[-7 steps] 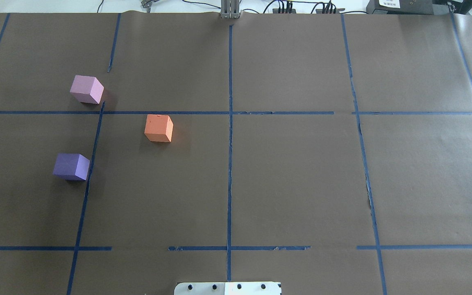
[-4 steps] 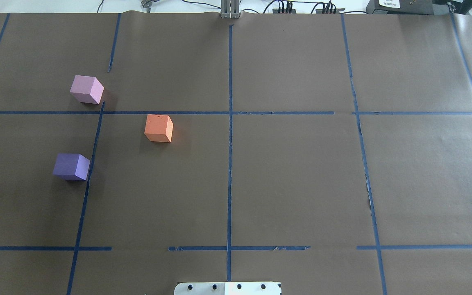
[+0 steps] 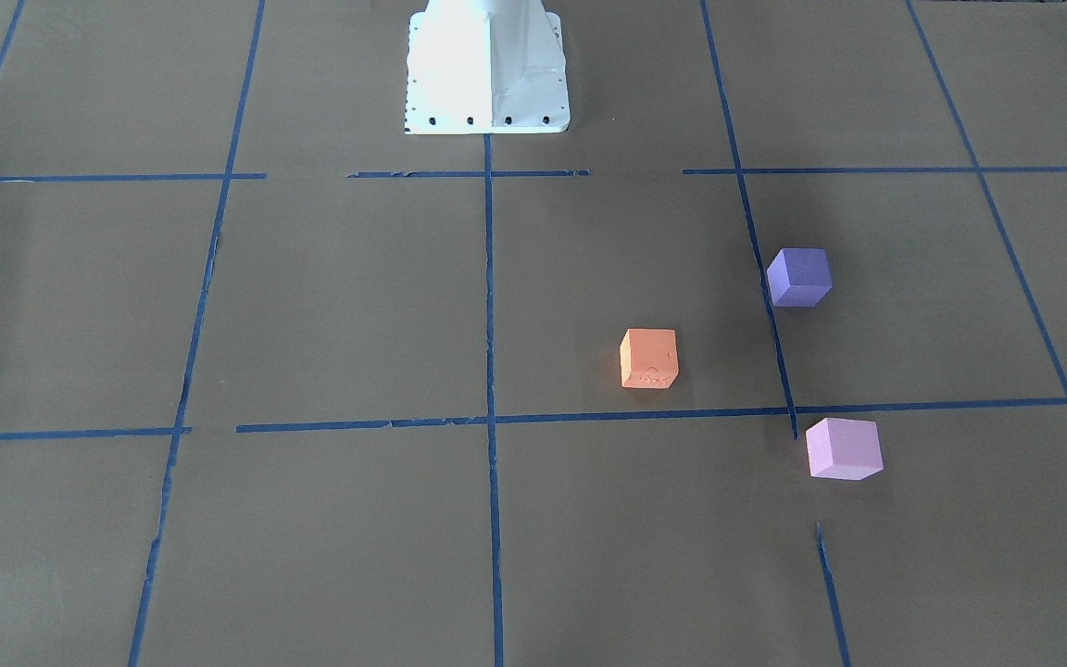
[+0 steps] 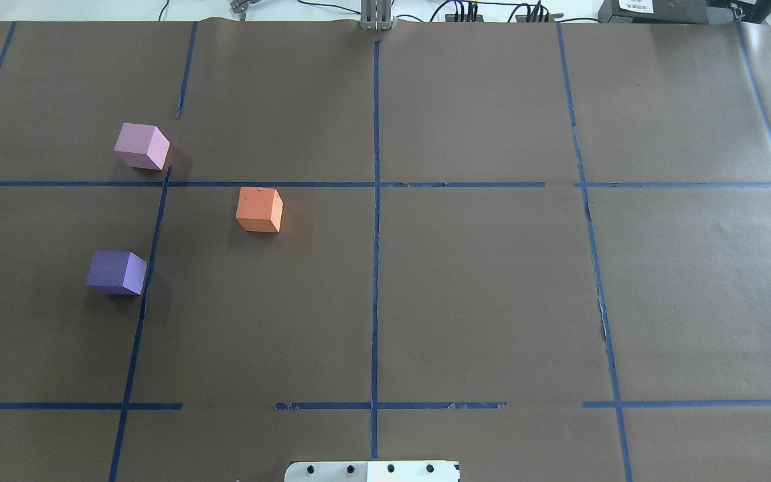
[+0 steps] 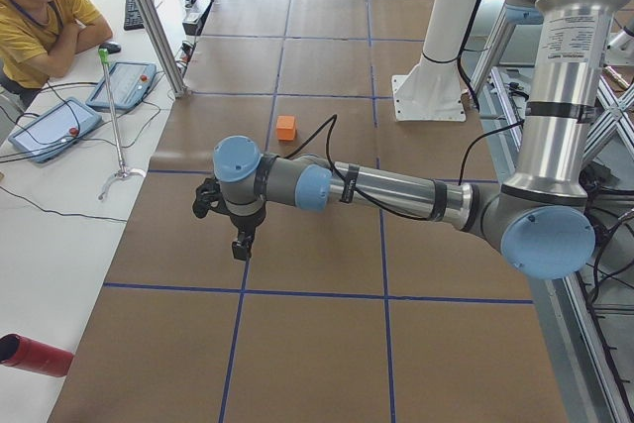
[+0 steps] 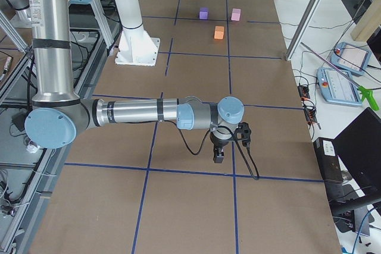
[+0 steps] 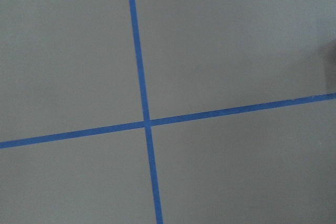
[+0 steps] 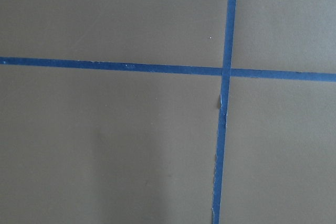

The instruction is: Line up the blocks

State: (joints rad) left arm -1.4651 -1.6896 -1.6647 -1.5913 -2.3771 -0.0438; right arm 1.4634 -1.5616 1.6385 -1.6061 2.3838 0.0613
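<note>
Three blocks lie apart on the brown table cover, on my left side. The orange block (image 4: pixel 260 209) (image 3: pixel 649 358) is nearest the centre line. The violet-purple block (image 4: pixel 116 272) (image 3: pixel 799 276) lies nearer my base. The pale pink-lilac block (image 4: pixel 142 146) (image 3: pixel 843 448) lies farther out. My left gripper (image 5: pixel 241 245) shows only in the exterior left view, low over the cover and far from the blocks; I cannot tell whether it is open. My right gripper (image 6: pixel 218 156) shows only in the exterior right view, likewise far from the blocks; I cannot tell its state. Both wrist views show only tape lines.
Blue tape lines (image 4: pixel 375 201) divide the cover into a grid. The white robot base (image 3: pixel 487 69) stands at the near middle edge. A red cylinder (image 5: pixel 35 356) lies off the table's far edge. An operator (image 5: pixel 40 17) sits beside teach pendants (image 5: pixel 124 84).
</note>
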